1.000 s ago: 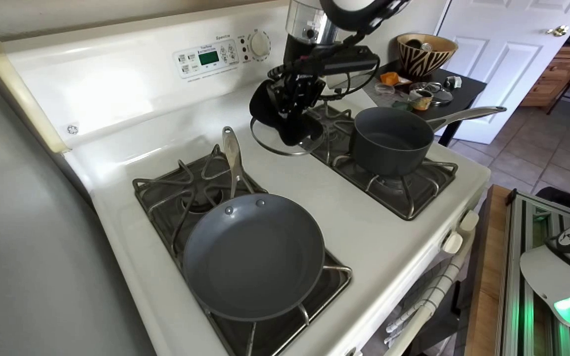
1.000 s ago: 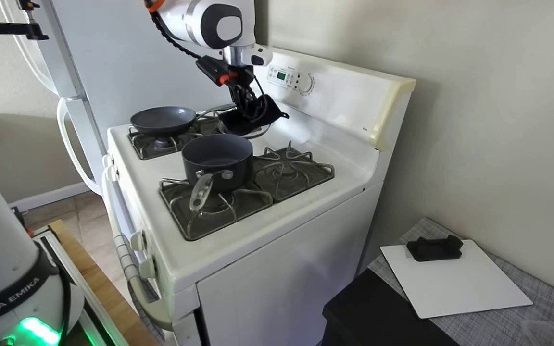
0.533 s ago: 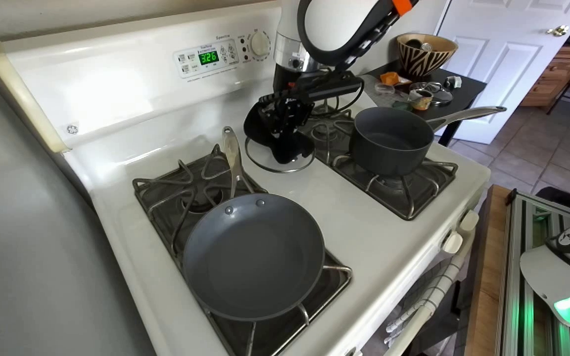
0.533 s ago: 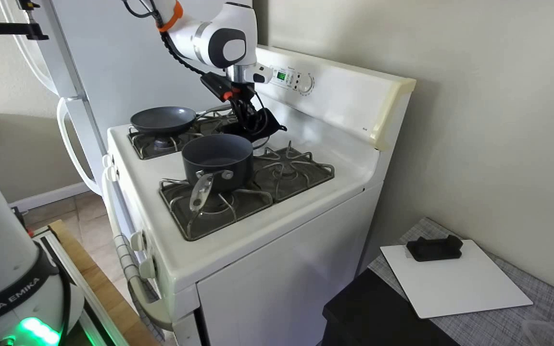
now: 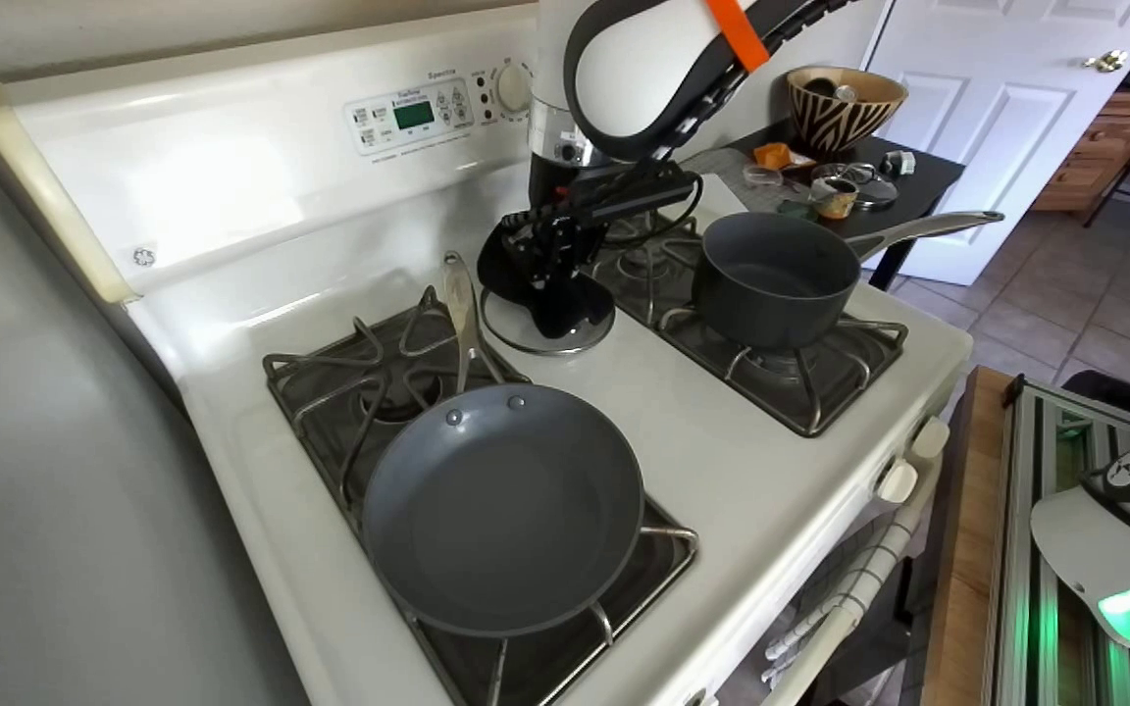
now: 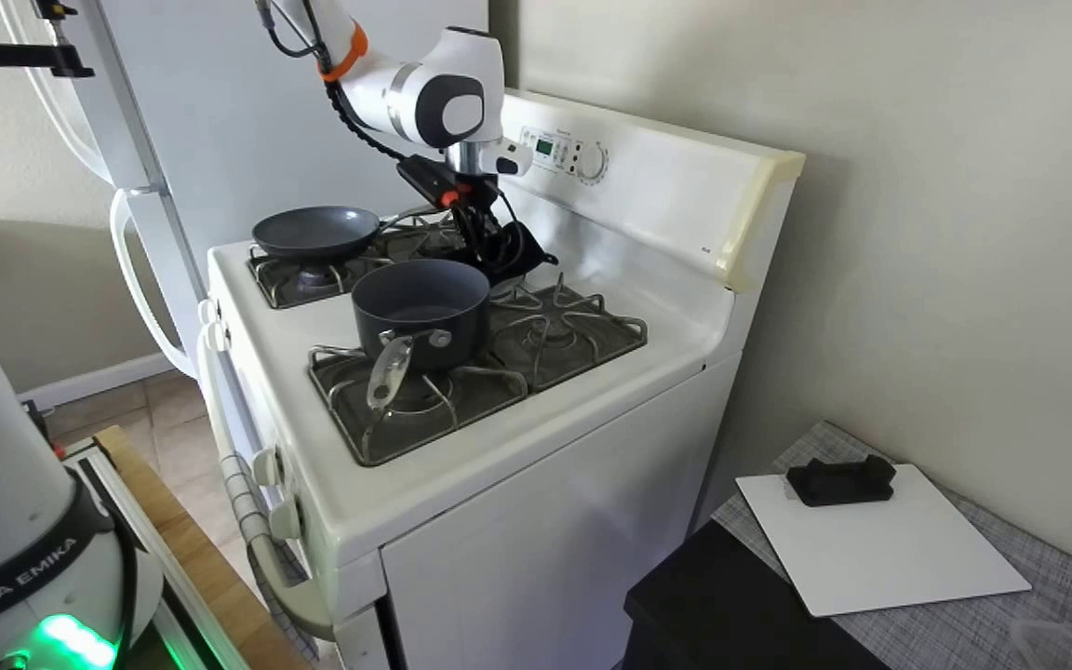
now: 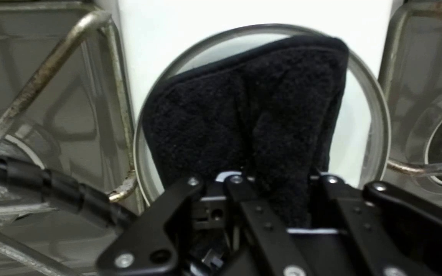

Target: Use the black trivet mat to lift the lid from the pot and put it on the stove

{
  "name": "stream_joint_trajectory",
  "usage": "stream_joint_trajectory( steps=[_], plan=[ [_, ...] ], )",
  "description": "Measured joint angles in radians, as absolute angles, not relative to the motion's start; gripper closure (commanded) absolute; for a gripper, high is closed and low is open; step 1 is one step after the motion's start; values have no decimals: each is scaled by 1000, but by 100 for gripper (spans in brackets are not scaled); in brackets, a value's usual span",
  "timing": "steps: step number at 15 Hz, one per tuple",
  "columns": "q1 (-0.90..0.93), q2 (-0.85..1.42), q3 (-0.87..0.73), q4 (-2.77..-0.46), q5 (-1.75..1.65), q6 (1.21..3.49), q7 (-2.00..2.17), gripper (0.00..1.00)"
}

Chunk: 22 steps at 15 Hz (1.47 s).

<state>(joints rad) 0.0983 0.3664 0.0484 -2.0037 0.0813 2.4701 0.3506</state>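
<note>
Gripper (image 7: pixel 276 184) clamped on black mat (image 7: pixel 202 126), over lid (image 7: pixel 353 130); lid rim close to burner grates (image 7: pixel 48 71) both sides; bare strip of stove (image 5: pixel 702 412) runs frontward between pan (image 5: pixel 506 510) and pot (image 5: pixel 761 309).

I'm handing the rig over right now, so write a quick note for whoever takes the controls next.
Gripper: closed on the black trivet mat, which covers most of the lid; anything pinched beneath the cloth is hidden.
Lid: over the white strip of the stove between the burner grates; I cannot tell whether it fully rests there.
Pot: uncovered, on the stove.
Done: lid off the pot and at the stove top.
Left: probably check that the lid sits flat, then open the gripper and back away gently.
</note>
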Motion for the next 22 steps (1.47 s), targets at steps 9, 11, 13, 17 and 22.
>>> stream_joint_trajectory(
  steps=[9,11,13,17,22],
  plan=[
    [135,410,23,-1953,29,2463,369,96],
    [142,415,17,-1939,17,2446,374,96],
    [148,422,13,-1925,0,2424,382,96],
    [161,434,5,-1899,-27,2390,400,68],
    [164,439,2,-1885,-30,2372,404,33]
  ],
)
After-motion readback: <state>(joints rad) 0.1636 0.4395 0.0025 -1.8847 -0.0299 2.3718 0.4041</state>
